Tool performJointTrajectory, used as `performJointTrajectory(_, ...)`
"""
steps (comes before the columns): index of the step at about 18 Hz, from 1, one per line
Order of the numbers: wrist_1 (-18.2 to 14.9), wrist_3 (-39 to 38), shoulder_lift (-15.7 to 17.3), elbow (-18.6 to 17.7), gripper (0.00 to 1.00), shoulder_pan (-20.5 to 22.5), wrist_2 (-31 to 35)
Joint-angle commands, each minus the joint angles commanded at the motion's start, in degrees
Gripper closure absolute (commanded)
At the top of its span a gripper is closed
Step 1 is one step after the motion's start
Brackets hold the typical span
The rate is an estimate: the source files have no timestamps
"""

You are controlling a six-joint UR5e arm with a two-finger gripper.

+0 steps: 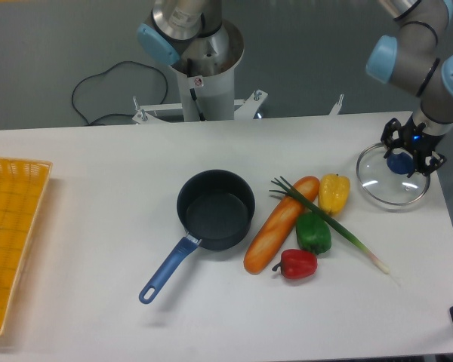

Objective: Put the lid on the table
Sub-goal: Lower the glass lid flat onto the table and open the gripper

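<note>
The lid [391, 183], clear glass with a metal rim and a blue knob, is at the far right of the white table [98, 226], level and very low over it. I cannot tell whether its rim touches the surface. My gripper [406, 153] comes down from above and is shut on the blue knob, with a dark finger on either side of it. The dark blue saucepan [215, 208] stands uncovered in the middle of the table, well left of the lid.
A baguette [281, 223], a yellow pepper [334, 191], a green pepper [313, 233], a red pepper [297, 264] and a spring onion [340, 225] lie between saucepan and lid. A yellow mesh tray [11, 237] sits at the left edge. The table's right edge is just beyond the lid.
</note>
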Motion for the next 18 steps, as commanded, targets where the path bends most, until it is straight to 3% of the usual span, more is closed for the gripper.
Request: performJointTrajectory(18, 1.4, -1.0, -0.5, -0.8, 0.51, -0.8, 0.0)
